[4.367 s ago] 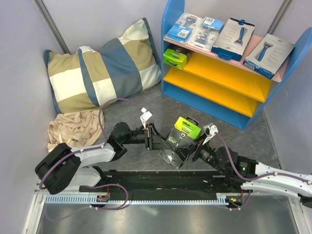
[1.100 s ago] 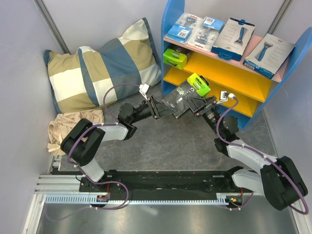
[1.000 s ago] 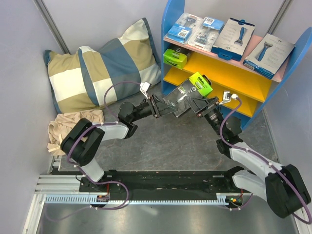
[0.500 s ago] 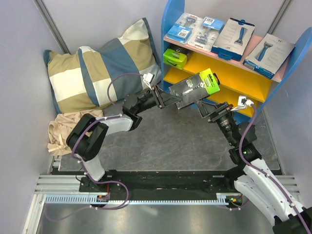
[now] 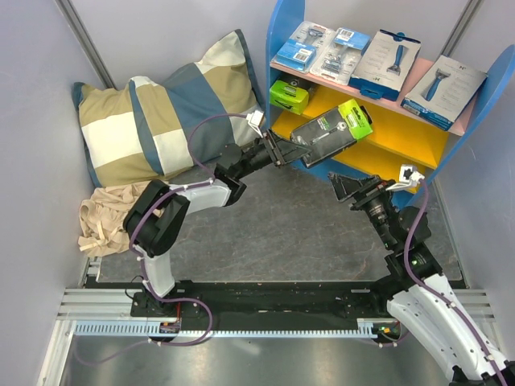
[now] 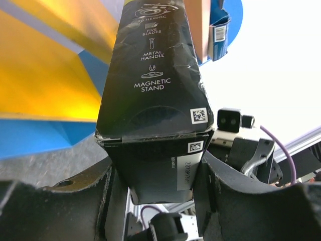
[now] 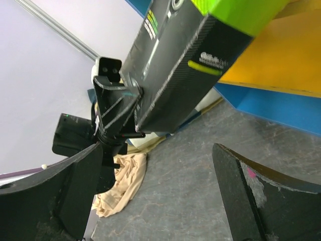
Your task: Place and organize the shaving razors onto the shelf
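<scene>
Pillow lies left of shelf; lime pack sits near raised box.

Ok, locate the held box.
Top view, centre: the held box sits in the left gripper, before the shelf's upper yellow board, right of the shelved green box.

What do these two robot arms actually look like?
Both are slim, jointed arms of white shells and black joints: the left arm, the right arm. A thin purple cable loops along each. The fingers are chunky, black and scuffed.
</scene>
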